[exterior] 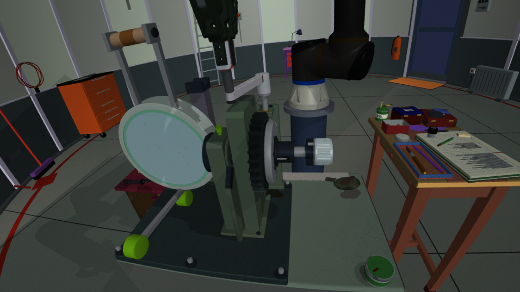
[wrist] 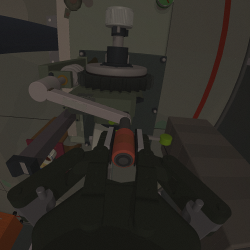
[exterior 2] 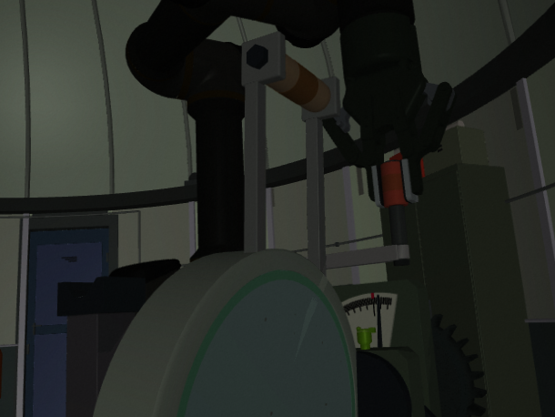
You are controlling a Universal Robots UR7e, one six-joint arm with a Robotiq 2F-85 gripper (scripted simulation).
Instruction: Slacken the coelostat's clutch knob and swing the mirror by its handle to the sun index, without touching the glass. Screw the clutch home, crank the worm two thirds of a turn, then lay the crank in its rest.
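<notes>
The worm [wrist: 71, 71] is mostly hidden behind its green housing beside the black gear [exterior: 257, 148]. The crank's red grip [exterior 2: 392, 183] is held in my closed gripper [wrist: 123, 143], which reaches down from above. The grip stands upright above the coelostat. The crank's grey arm [exterior: 249, 84] runs from the grip to the worm shaft. The round mirror [exterior: 162, 146] tilts on the left of the frame. Its brown handle [exterior: 131, 37] sits high on two grey bars. The knurled clutch knob [exterior: 322, 151] juts out on the right. A pointer sits at the red mark on the index scale [exterior 2: 373, 307].
The grey-green pedestal [exterior: 323, 231] carries the instrument, with a green tin [exterior: 378, 271] near its front corner. A wooden table [exterior: 442, 160] with books and trays stands to the right. A grey block [wrist: 200, 147] rises close to my fingers. Green counterweights [exterior: 135, 245] stick out at the lower left.
</notes>
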